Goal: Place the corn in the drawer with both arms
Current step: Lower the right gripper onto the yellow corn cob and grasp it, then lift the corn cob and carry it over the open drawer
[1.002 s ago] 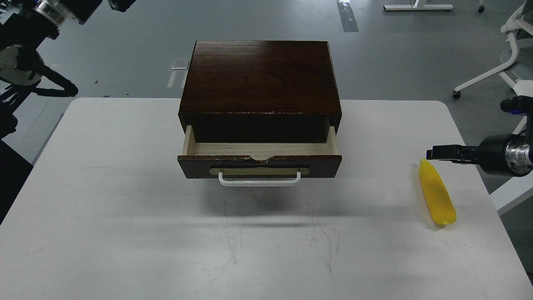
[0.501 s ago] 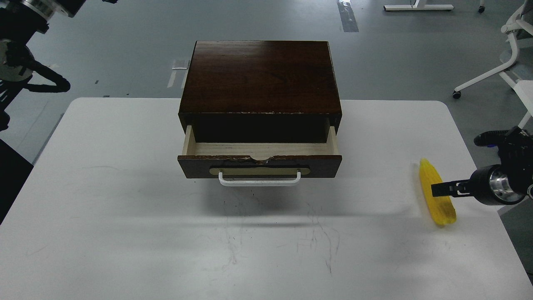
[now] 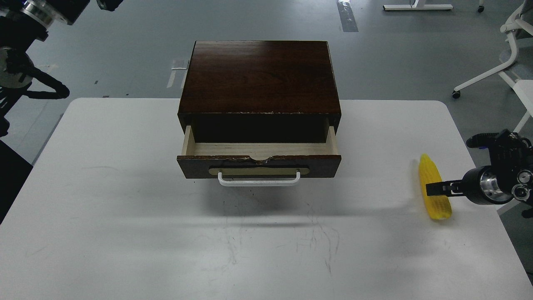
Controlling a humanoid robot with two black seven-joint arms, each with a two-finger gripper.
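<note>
The yellow corn [image 3: 435,199] lies near the right edge of the white table [image 3: 125,208], pointed end away from me. My right gripper [image 3: 434,189] comes in from the right and its black fingers close across the corn's middle. The dark brown box [image 3: 260,75] stands at the table's back middle. Its drawer [image 3: 260,150] is pulled out, its pale inside is bare, and its white handle [image 3: 259,180] faces me. My left arm [image 3: 25,25] is raised at the top left, off the table. Part of its dark gripper [image 3: 109,3] shows at the top edge.
A white office chair [image 3: 514,54] stands on the grey floor beyond the table's right back corner. The corn lies close to the table's right edge. Faint scratch marks cross the table in front of the drawer.
My right gripper dropped from beside the corn's tip to its middle and closed there. The corn has shifted slightly up and left. The left arm moved a little at the top left.
</note>
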